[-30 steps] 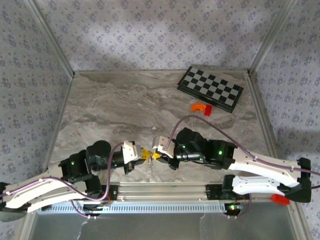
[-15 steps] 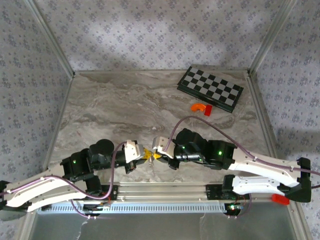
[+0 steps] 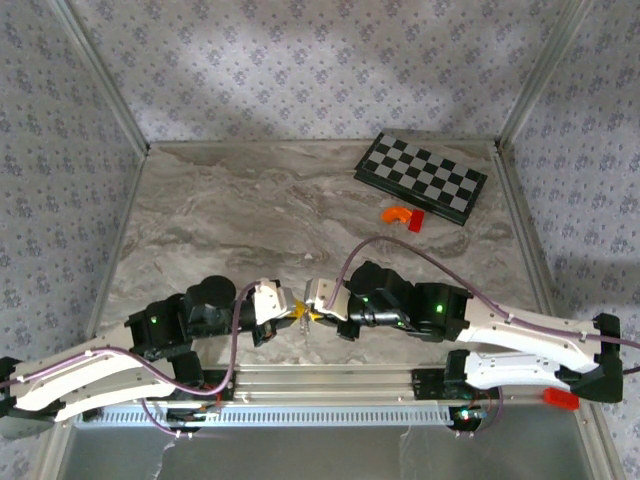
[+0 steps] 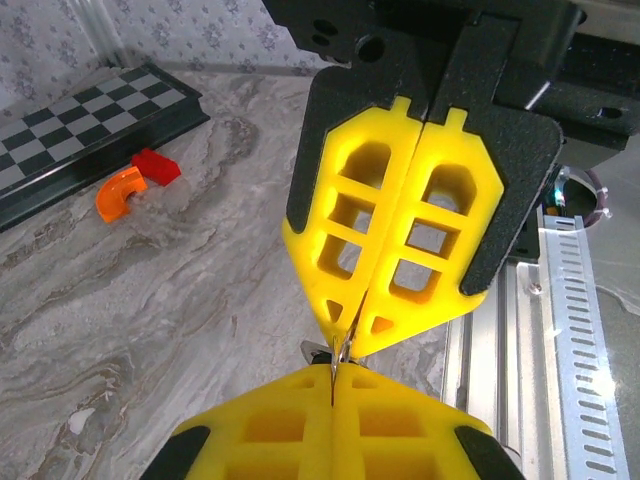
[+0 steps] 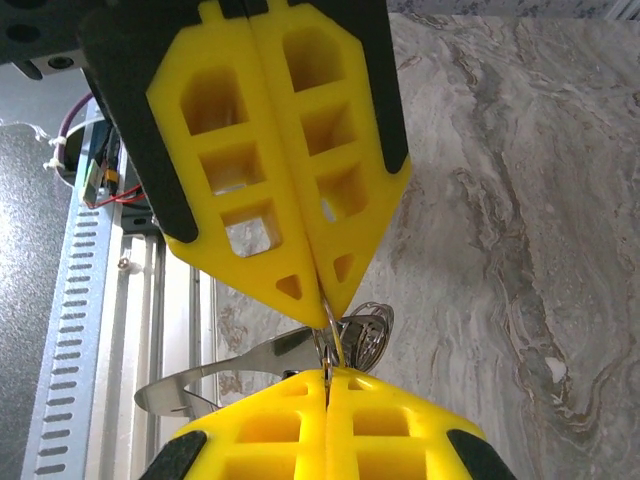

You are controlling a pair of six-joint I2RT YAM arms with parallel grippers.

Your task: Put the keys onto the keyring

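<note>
Both arms meet high over the near edge of the marbled surface (image 3: 250, 210), tips nose to nose.

Left gripper (image 3: 287, 309): yellow fingers (image 4: 260, 430) pressed together, no gap at the seam. Right gripper (image 3: 313, 310): yellow fingers (image 5: 400, 430) likewise pressed flat against each other. In the left wrist view, the right gripper (image 4: 340, 343) comes down point-first onto the left gripper (image 4: 332, 372).

Keyring (image 5: 364, 336): a small bundle of silvery wire sits right where the two tips meet, clear of the surface. Thin wire runs into the seam of the left gripper (image 5: 325, 314) and into the seam of the right gripper (image 5: 328, 374), so each pair is nipping it. A flat, pale metal strip (image 5: 230, 370) curves away from the bundle toward the aluminium rail (image 5: 100, 300). Dark-headed key not made out; too small and hidden at the tips.

Far right of the surface: folded chessboard (image 3: 421, 178). Just in front of it lie an orange curved piece (image 3: 396, 213) and a red block (image 3: 416, 222), touching each other.
</note>
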